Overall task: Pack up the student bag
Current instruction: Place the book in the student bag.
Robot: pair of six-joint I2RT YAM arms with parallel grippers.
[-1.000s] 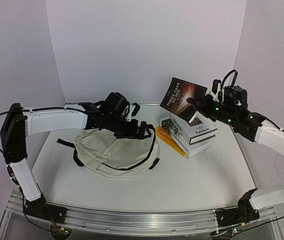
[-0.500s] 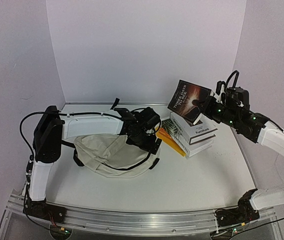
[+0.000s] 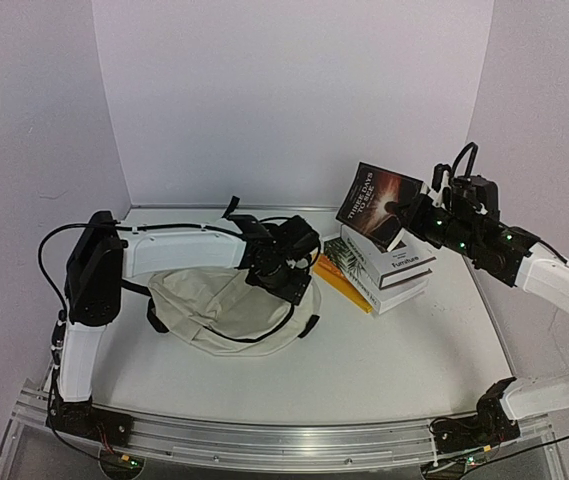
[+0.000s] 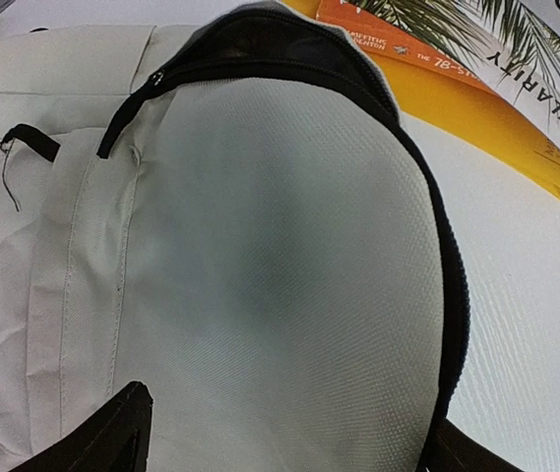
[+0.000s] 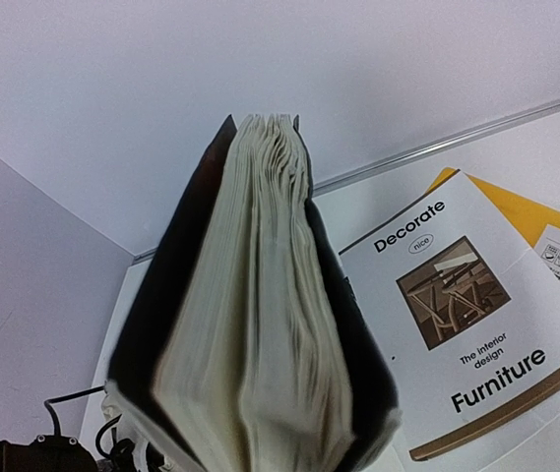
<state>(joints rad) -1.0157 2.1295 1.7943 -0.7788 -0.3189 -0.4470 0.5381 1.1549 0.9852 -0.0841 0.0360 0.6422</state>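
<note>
The student bag (image 3: pixel 219 312), cream with black zippers and straps, lies flat at the table's left centre. My left gripper (image 3: pixel 284 275) is open and low over its right end. In the left wrist view the cream fabric (image 4: pixel 260 275) fills the frame between the two black fingertips (image 4: pixel 112 438), and the black zipper opening (image 4: pixel 260 44) lies beyond them. My right gripper (image 3: pixel 402 215) is shut on a dark-covered book (image 3: pixel 376 203) and holds it tilted above the book stack. The right wrist view shows the book's page edge (image 5: pixel 260 324).
A stack of books stands right of the bag: a white "Decorate Furniture" book (image 3: pixel 392 258) (image 5: pixel 466 315) on top, another white one (image 3: pixel 369 285) under it, and a yellow-orange one (image 3: pixel 339 283) (image 4: pixel 457 88) beside the bag's opening. White walls close in the back and sides.
My left arm has swung right and the gripper has come down onto the bag's right end. My right gripper has carried the dark book slightly right. Little has moved in the last half second.
</note>
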